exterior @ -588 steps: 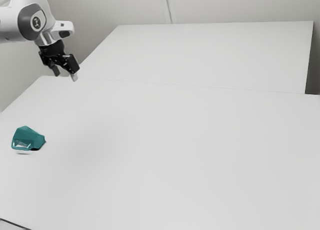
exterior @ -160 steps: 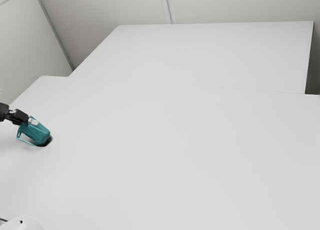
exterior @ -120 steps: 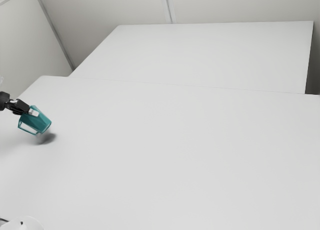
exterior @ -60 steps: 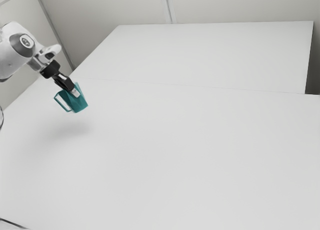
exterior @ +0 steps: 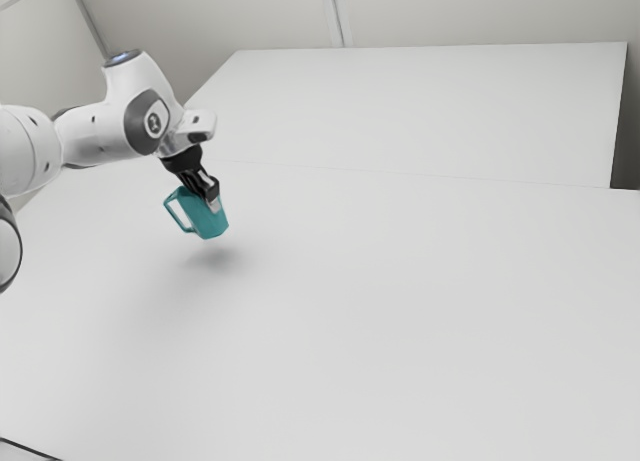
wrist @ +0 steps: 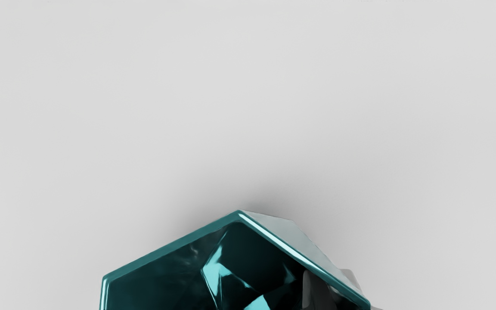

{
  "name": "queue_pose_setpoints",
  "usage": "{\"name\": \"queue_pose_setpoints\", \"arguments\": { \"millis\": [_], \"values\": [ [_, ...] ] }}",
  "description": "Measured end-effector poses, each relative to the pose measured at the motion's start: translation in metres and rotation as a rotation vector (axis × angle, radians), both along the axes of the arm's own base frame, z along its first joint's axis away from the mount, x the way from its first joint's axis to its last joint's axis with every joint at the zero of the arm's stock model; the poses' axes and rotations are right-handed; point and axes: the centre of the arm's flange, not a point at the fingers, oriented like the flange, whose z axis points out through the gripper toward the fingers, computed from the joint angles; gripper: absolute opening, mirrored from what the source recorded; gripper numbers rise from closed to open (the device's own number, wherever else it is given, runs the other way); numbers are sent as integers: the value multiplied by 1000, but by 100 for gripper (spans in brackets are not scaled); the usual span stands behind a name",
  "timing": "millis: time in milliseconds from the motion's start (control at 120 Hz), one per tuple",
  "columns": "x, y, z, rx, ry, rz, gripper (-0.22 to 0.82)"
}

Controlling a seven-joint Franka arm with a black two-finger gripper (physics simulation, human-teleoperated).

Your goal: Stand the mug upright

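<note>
- Gripper (exterior: pixel 213 203): black, pointing down and a bit toward the exterior view's right. Clamped on the mug's side wall, one finger (wrist: pixel 317 293) inside the mouth, the other (wrist: pixel 351 277) outside.
- Arm (exterior: pixel 100 138): white with grey joints, in from the exterior view's left, bent down at the wrist.
- Mug (exterior: pixel 207 222): teal, angular, faceted, hanging from the grip clear of the table. Tilted, not upright; mouth up toward the exterior view's left, base low toward its right. Wrist view looks into the dark interior, bright teal glints within.
- Handle (exterior: pixel 177 220): squared loop, on the exterior view's left side of the mug.
- Shadow (exterior: pixel 215 259): soft, grey, beneath the mug and apart from it.
- Table (exterior: pixel 400 321): white, broad, running well past the mug toward the exterior view's right.
- White surface (exterior: pixel 420 111): beyond the table, a thin line between the two.
- Wall (exterior: pixel 240 16): pale grey, farthest back, with a narrow upright strip (exterior: pixel 337 16).
</note>
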Motion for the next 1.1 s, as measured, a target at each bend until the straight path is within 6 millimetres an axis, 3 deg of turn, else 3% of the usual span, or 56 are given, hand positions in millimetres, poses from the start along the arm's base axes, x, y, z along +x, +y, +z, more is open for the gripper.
{"name": "queue_pose_setpoints", "arguments": {
  "millis": [167, 483, 858, 1100],
  "values": [
    [11, -38, -5, 67, -67, 1, -18],
    [32, -47, -53, 80, -100, 91, -18],
    [43, -65, -77, 80, -96, 136, -18],
    [42, -67, -71, 84, -100, 146, 31]
  ]
}}
